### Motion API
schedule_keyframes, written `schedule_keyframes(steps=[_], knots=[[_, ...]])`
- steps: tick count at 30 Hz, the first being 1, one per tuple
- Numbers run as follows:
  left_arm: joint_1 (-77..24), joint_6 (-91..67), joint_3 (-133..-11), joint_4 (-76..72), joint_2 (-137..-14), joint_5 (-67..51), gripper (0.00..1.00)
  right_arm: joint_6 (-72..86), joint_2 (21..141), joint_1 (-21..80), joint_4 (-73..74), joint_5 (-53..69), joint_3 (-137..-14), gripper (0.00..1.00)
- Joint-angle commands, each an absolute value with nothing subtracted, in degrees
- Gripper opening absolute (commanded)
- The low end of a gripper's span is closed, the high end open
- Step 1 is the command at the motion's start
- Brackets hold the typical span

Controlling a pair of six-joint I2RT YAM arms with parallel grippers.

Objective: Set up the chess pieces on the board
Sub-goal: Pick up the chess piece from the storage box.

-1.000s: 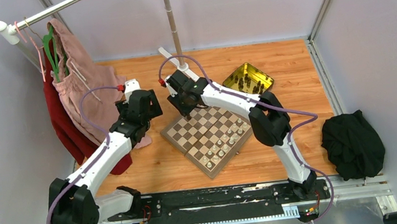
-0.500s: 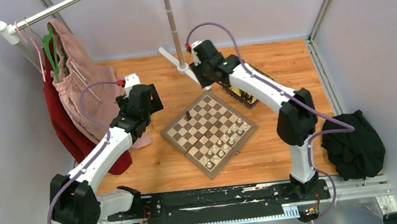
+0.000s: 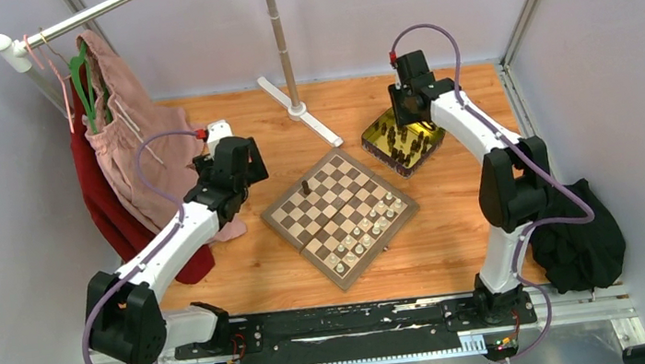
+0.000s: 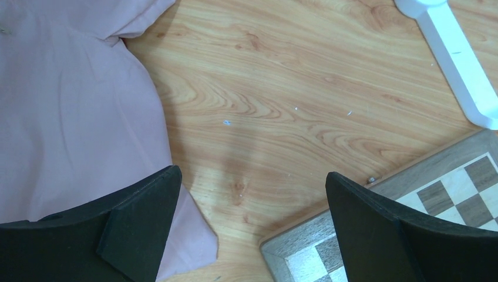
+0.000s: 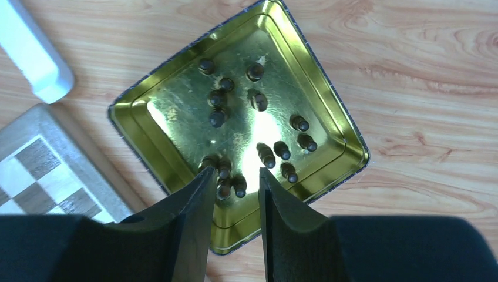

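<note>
A: The fingers [image 4: 376, 235] of the left gripper [image 4: 252, 173], how do they stand?
B: Wide apart, with nothing between them. Under them is bare table [image 4: 282, 88], with a pink garment [image 4: 70, 117] on one side and a corner of the board [image 4: 446, 194] on the other.
A: And the right gripper [image 5: 236, 173]?
B: Its fingers [image 5: 188, 229] are parted too, by a narrower gap, and they clamp nothing. It hangs over the gold tin [image 5: 320, 88]. Dark pieces [image 5: 217, 117] lie scattered in the tin, a couple of them showing through the gap. Whether the tips touch any, I cannot tell.
A: Where is the board?
B: Mid-table, turned like a diamond in the top view, between the two arms. The tin sits beyond its far right edge, near but apart.
A: What stands on it?
B: One dark chessman [image 3: 304, 186] alone near the far left edge, and pale pieces [image 3: 367, 237] in rows along the near right edge.
A: Anything else?
B: A white stand foot [image 3: 312, 126] lies beyond the board. The pink garment and a red one [image 3: 105, 218] hang from a rack [image 3: 93, 6] at the left. A black cloth [image 3: 576, 234] is heaped at the right.
</note>
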State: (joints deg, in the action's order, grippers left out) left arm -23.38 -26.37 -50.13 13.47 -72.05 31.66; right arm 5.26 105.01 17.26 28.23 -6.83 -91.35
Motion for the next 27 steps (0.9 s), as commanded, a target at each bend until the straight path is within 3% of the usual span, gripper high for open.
schedule_keyframes(steps=[1, 27], knots=[[-23.12, -26.12, -51.77, 12.15, -73.85, 31.40, 1.00, 6.04, 107.29, 14.55, 27.78, -4.96, -90.70, 0.37], [-23.12, -24.61, -57.61, 10.80, -81.77, 30.37, 1.00, 6.09, 120.83, 8.66, 26.53, 3.17, -99.49, 0.33]])
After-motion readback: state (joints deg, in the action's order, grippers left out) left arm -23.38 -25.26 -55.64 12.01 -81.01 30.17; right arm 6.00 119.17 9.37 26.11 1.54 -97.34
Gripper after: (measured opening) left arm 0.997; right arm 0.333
